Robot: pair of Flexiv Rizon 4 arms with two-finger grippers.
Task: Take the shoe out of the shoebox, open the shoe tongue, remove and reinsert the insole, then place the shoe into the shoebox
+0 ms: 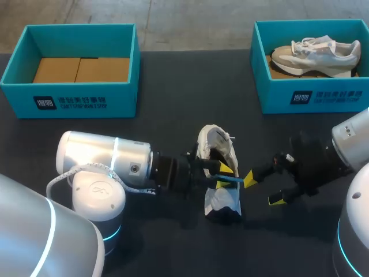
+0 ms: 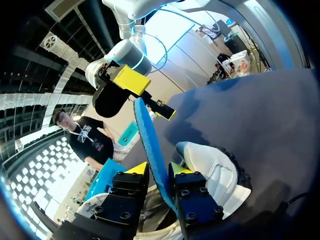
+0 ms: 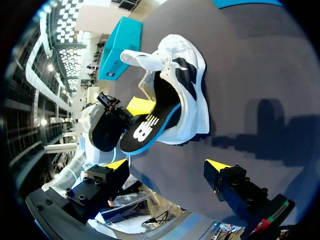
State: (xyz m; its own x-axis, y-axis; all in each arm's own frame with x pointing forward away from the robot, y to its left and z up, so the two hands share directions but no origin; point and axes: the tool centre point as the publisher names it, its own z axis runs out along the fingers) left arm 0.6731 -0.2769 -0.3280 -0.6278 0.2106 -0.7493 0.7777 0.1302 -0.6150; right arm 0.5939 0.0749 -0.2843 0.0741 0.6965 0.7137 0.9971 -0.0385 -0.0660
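You are keeping the blue-edged black foam insole [image 2: 148, 134] pinched in the left gripper [image 2: 158, 172], half out of the white mesh sneaker [image 3: 187, 75] lying on the dark counter [image 1: 173, 86], while the right gripper [image 3: 167, 165] is hanging wide apart just beside it, apparently ready to steady the shoe.

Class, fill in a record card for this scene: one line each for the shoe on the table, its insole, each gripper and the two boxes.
shoe: out on the table
insole: partly out of the shoe
left gripper: shut on the insole
right gripper: open, beside the shoe
left box: no shoe inside
right box: holds a second shoe
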